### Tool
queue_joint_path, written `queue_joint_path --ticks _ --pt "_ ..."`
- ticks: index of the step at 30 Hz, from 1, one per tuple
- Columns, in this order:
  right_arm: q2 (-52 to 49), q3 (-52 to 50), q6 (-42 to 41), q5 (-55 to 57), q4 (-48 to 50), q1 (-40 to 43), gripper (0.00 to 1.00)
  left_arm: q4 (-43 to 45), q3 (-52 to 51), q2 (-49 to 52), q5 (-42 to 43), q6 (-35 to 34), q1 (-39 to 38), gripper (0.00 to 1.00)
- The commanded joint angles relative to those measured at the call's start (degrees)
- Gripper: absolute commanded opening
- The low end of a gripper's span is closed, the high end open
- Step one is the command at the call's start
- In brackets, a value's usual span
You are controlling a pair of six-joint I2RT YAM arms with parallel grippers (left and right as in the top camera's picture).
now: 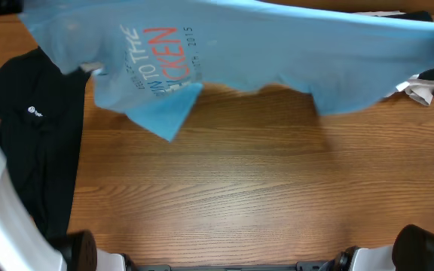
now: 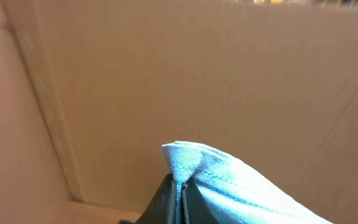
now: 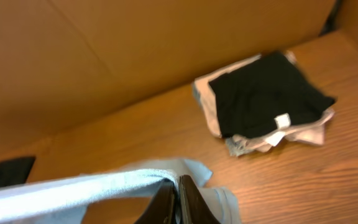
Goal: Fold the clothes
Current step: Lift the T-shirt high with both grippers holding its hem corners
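Left wrist view has the left gripper (image 2: 180, 190) pinched tight on a bunched edge of the shirt (image 2: 229, 183), cloth peaking just above the jaws. The right gripper (image 3: 179, 202) is clamped the same way on another edge, cloth trailing off to its left. Held at two points, the shirt hangs stretched between the arms over the table (image 1: 239, 188), probably to spread it flat before folding. Overhead it spans the far side, print showing, hem drooping. A black garment (image 1: 36, 150) lies left, a folded pile (image 3: 266, 102) right
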State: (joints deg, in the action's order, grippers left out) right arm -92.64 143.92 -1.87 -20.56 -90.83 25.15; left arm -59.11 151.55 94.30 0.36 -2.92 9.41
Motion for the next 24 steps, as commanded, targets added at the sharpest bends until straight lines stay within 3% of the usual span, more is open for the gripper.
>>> queue_joint_path --ticks 1,8,14,24 --pt "2.51 6.62 0.35 1.36 -2.36 2.56 0.04 0.72 0.46 -5.9 -4.02 1.73 1.14 0.04" --pt "8.72 11.47 0.35 1.42 -4.37 3.21 0.04 0.57 0.46 -11.45 -12.63 4.26 1.14 0.04" --pt "12.13 11.45 0.37 1.4 -2.62 3.21 0.04 0.46 0.46 -12.66 -14.1 4.72 1.14 0.04" --pt "2.51 11.32 2.32 -3.1 0.28 1.62 0.04 1.53 0.44 -4.17 -10.69 4.66 1.14 0.04"
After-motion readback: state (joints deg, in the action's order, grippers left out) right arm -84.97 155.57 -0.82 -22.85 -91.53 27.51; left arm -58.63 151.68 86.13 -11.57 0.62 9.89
